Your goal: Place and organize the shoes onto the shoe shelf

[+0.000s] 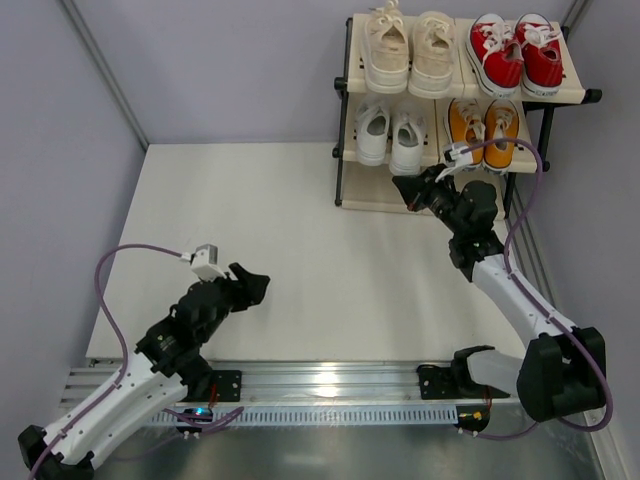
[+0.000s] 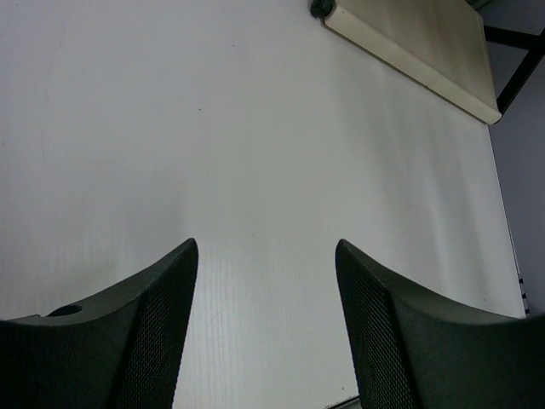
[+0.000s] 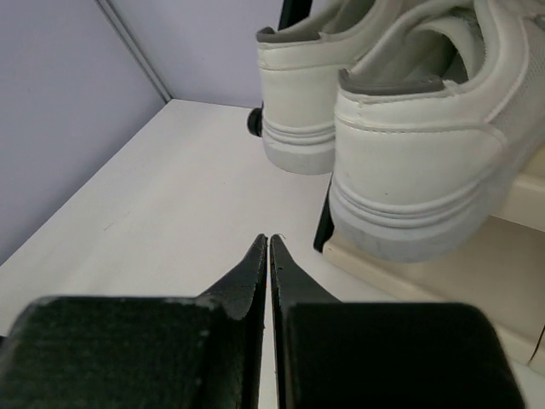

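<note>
Nearest, the left gripper [image 2: 266, 247] gapes empty over the table [image 1: 300, 230], well left of the shelf [image 1: 372, 198]. The shelf's top tier holds cream shoes [image 1: 385, 55] left and red shoes [image 1: 497, 55] right. Its middle tier holds white shoes [image 1: 372, 135] left and orange shoes [image 1: 468, 125] right. The right gripper [image 3: 269, 243], pinched together on nothing, hovers at the shelf's front, below the white shoes.

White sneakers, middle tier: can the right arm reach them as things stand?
Probably yes: the right gripper sits just before the white sneakers, heels facing it, nothing between, though it is shut.
</note>
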`<act>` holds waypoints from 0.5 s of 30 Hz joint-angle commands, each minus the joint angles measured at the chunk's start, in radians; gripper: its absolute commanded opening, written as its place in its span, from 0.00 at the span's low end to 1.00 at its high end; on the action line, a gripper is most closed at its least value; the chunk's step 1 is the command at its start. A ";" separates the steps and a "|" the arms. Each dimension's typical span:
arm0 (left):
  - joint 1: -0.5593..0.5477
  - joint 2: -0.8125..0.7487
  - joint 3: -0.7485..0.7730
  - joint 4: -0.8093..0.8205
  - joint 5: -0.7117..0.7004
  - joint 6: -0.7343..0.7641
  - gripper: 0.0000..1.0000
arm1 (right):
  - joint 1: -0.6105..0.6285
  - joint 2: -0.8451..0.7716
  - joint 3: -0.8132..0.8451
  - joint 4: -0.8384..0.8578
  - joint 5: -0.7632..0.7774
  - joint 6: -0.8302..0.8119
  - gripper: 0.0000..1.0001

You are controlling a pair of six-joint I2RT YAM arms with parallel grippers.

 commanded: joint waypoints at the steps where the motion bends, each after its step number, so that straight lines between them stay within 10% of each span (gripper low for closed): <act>1: 0.002 -0.016 -0.001 -0.024 -0.009 -0.003 0.65 | -0.042 0.051 0.032 0.043 -0.039 0.014 0.04; 15: 0.001 -0.076 0.022 -0.099 -0.038 0.009 0.65 | -0.126 0.300 0.248 0.072 -0.198 0.081 0.04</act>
